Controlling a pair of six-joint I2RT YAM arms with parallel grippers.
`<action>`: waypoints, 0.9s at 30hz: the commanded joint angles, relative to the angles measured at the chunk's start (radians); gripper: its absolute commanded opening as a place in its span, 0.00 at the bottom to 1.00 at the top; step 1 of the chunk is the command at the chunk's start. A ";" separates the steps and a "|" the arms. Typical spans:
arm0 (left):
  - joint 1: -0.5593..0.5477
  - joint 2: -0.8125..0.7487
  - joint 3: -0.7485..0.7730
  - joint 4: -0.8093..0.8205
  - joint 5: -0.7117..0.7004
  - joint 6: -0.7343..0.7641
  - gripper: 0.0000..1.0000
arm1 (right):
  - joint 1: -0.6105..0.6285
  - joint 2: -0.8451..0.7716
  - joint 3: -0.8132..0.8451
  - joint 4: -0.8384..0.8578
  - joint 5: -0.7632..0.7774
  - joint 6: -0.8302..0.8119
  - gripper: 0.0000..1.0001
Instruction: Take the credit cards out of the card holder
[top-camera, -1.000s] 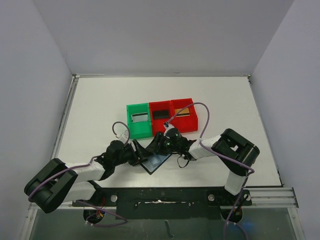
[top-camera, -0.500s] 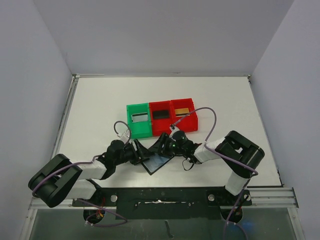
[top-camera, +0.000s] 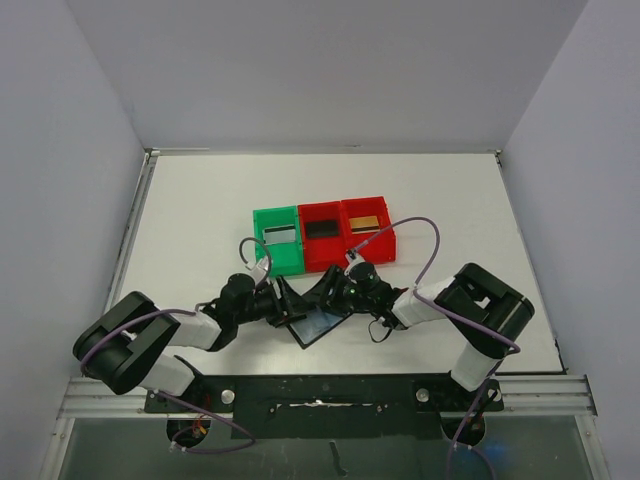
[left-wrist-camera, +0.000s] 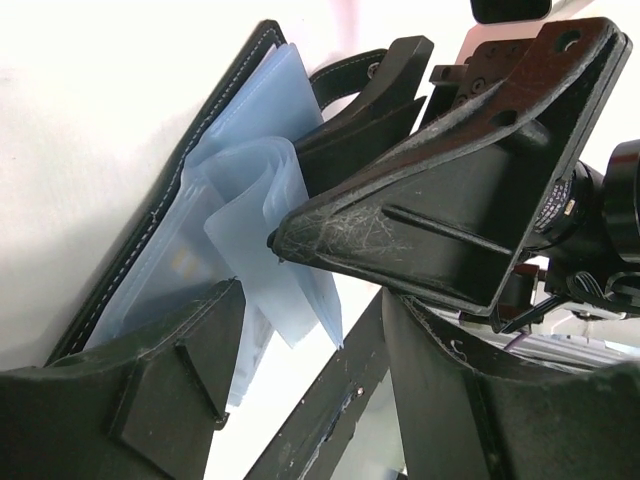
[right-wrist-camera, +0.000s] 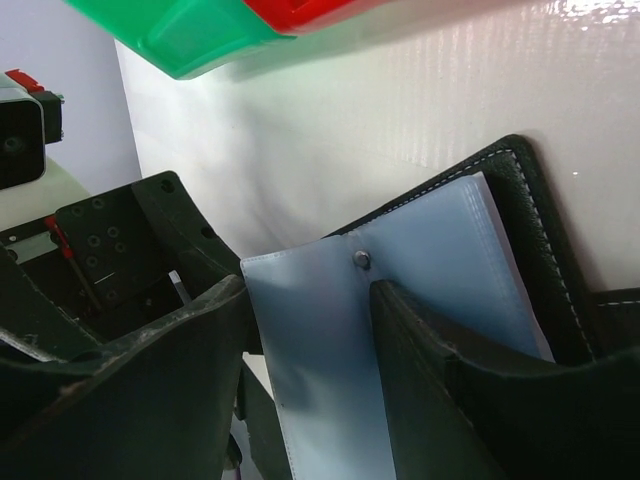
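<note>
The left hand (left-wrist-camera: 312, 335) is seen with its jaws apart, open around the lower end of the card holder (top-camera: 312, 322); nothing is pinched between them. The right hand (right-wrist-camera: 310, 300) is likewise held open, and a pale blue plastic sleeve (right-wrist-camera: 300, 330) lies flat in the gap between its jaws. In the left wrist view one scratched finger of the right hand is pressed in among the fanned sleeves.

The card holder is spread open on the white counter (top-camera: 200, 220), low in the centre of the overhead view, between the two hands.

Just above it a green bin (top-camera: 262, 252) and two red bins (top-camera: 322, 260) are set side by side. A silvery-grey card (top-camera: 281, 236) is seen in the green bin, a black card (top-camera: 322, 228) in the middle red one, and a gold card (top-camera: 367, 222) in the right red one.
</note>
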 joint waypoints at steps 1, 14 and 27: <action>0.004 0.031 0.078 0.218 0.010 -0.030 0.55 | 0.019 -0.035 -0.017 -0.069 -0.023 -0.036 0.52; 0.004 0.073 0.144 0.224 0.035 -0.019 0.53 | -0.012 -0.117 -0.066 -0.025 -0.026 -0.001 0.56; 0.003 0.161 0.196 0.242 0.095 -0.016 0.52 | -0.032 -0.211 -0.063 -0.193 0.034 -0.056 0.58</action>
